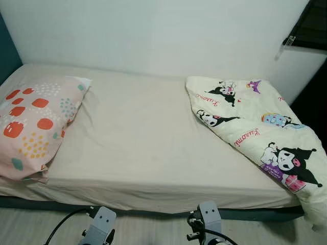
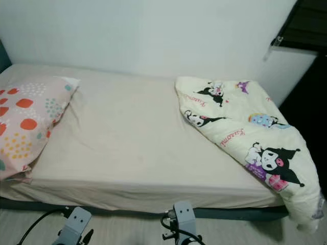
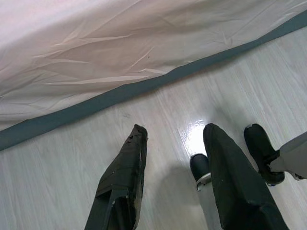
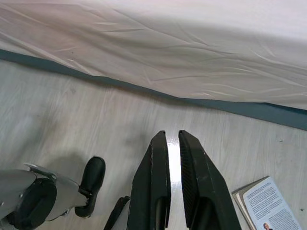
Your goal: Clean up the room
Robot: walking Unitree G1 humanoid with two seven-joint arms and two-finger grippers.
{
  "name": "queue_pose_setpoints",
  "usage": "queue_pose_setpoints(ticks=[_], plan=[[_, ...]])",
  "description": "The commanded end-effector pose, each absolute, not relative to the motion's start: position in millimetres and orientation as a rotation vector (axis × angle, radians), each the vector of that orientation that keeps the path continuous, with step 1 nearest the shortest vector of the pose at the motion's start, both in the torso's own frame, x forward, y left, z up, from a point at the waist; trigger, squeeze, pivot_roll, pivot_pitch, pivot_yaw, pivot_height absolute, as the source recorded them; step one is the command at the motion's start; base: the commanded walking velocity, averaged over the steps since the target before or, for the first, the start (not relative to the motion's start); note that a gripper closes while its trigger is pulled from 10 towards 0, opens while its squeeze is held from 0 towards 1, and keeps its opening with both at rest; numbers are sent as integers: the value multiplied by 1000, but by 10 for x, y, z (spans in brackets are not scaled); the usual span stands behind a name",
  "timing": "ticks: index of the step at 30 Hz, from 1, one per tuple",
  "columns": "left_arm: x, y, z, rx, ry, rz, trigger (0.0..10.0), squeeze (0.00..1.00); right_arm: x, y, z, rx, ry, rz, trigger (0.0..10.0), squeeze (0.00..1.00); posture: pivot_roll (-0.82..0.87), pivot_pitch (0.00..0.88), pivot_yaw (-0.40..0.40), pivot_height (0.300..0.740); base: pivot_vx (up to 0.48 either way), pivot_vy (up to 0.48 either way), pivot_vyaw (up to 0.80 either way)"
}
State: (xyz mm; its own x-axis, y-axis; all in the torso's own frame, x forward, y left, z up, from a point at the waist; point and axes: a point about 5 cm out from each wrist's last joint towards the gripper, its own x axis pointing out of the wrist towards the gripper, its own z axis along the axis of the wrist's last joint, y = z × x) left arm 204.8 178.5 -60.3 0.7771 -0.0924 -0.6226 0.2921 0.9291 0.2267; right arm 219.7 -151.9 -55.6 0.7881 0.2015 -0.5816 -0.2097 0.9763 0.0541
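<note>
A bed (image 1: 153, 153) with a cream sheet stands against the white wall. A pink pillow (image 1: 33, 120) with orange and teal spots lies at its left end. A cream cartoon-print blanket (image 1: 255, 132) lies crumpled at the right end and spills over the bed's corner. Both arms hang low in front of the bed, above the floor. My left gripper (image 3: 175, 129) is open with nothing between its fingers. My right gripper (image 4: 172, 134) points at the floor by the bed's edge, its fingers nearly together and holding nothing.
Pale wood floor (image 4: 57, 115) runs along the dark bed base (image 3: 120, 93). A booklet (image 4: 266, 203) lies on the floor near my right gripper. My own feet (image 3: 261, 148) stand close to the bed. A dark opening (image 1: 314, 97) lies right of the bed.
</note>
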Motion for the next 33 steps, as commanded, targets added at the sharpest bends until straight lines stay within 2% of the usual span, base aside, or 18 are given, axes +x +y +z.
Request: queue_pose_setpoints(ticks=[1,33], plan=[[2036,1778,-616,337,659,-229,10000,0,2171,-1521,-584,-8,650,212,10000,0,9,0,-18,740,0,0,0],[2104,1857,-570,339,649,-207,10000,0,2179,-1487,-584,8,652,207,10000,0,14,1,-4,740,0,0,0]])
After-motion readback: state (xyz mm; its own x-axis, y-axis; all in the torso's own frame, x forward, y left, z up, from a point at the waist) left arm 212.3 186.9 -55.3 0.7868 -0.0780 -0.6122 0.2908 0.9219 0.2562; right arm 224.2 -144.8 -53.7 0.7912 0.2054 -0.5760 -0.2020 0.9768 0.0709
